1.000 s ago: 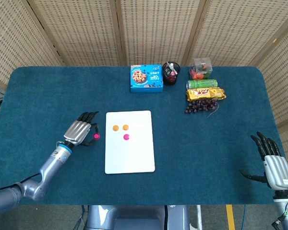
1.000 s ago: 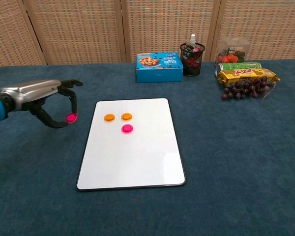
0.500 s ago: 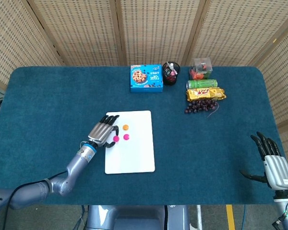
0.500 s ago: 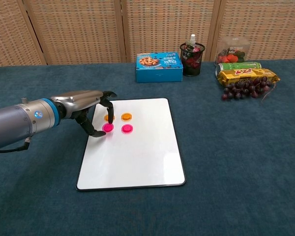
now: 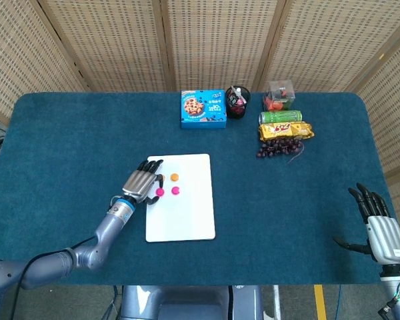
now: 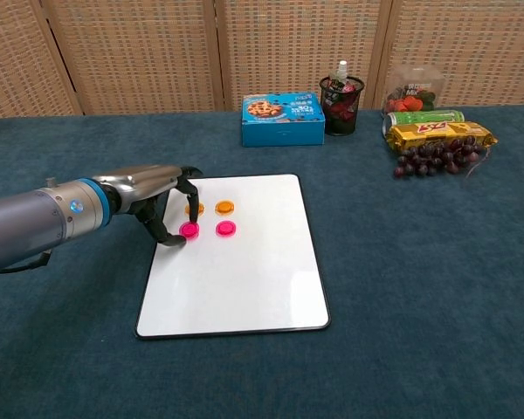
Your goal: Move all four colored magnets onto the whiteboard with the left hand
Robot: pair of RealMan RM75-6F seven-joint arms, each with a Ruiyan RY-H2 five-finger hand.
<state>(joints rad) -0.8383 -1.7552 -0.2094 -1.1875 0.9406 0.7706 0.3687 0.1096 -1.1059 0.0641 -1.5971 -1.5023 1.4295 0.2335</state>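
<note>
1. The left hand [image 6: 162,205] reaches over the left edge of the flat white rectangular whiteboard [image 6: 244,279], its fingers curled round a round pink magnet [image 6: 189,230], which sits low on the board; whether it rests there I cannot tell.
2. A second pink disc magnet [image 6: 226,229] lies just beside it; two orange disc magnets [image 6: 224,208] lie above, one partly hidden by the fingers.
3. Behind stands a blue cookie box [image 6: 282,118]; its lettering is too small to read.
4. A gold snack packet [image 6: 437,133] has red writing, unreadable.
5. The right hand [image 5: 381,230] is held above the blue-clothed surface [image 5: 287,200], fingers spread and empty.
</note>
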